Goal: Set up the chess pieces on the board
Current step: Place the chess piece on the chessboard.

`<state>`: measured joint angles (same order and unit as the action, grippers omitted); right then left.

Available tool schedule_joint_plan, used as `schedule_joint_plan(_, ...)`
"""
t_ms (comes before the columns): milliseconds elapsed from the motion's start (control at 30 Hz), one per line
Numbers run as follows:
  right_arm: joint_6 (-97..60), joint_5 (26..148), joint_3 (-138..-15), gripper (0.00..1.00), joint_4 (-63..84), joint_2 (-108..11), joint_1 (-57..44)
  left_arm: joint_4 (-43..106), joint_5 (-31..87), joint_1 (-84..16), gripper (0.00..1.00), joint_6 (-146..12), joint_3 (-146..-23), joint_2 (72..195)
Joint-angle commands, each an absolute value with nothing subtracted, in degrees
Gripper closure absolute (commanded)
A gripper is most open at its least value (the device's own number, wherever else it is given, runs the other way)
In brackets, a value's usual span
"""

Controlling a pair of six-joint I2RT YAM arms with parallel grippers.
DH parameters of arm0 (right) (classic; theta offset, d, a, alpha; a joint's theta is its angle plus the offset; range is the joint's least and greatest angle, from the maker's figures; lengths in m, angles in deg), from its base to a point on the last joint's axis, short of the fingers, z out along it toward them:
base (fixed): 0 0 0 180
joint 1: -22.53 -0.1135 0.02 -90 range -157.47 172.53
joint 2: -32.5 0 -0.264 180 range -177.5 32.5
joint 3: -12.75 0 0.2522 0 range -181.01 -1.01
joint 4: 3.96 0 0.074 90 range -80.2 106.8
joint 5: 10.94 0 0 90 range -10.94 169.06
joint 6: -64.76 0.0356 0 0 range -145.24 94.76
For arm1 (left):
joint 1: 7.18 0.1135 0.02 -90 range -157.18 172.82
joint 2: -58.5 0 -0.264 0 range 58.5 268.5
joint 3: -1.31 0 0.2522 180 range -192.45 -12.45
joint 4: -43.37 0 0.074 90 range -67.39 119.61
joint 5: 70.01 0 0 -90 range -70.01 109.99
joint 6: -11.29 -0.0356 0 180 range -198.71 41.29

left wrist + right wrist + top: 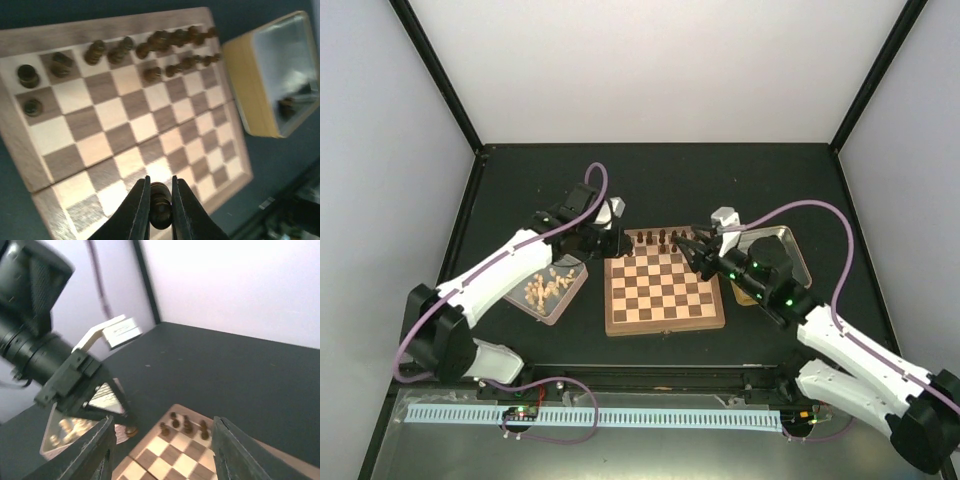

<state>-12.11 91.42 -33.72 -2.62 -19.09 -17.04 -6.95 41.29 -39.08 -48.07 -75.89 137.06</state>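
Dark table bears board, left tray, right tray.

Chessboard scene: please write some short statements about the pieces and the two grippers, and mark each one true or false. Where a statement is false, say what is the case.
1. The left gripper is shut on a dark chess piece. True.
2. The right gripper is shut on a piece. False: its jaws stand wide open with nothing between them.
3. The dark pieces on the board stand along its far edge. True.
4. The pale pieces lie on the board. False: they lie in the tray on the left arm's side.
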Motion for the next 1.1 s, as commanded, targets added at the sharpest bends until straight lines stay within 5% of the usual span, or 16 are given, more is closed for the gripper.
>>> schedule_joint_plan(0, -3.9, 74.1, -32.4, 0.46, 3.5, -14.9, -17.1, -5.3, 26.6, -42.0, 0.98, -50.1, -76.4, 141.6)
schedule_joint_plan(233, 7.2, 58.4, -30.4, 0.44, 10.8, -10.4, -17.1, -0.4, 18.3, -43.9, 0.98, -49.8, -78.5, 150.2)
schedule_joint_plan(1067, 10.4, 60.0, -30.3, 0.44, 11.6, -13.4, -17.1, 7.6, 10.4, -44.3, 0.97, -50.8, -79.5, 161.1)
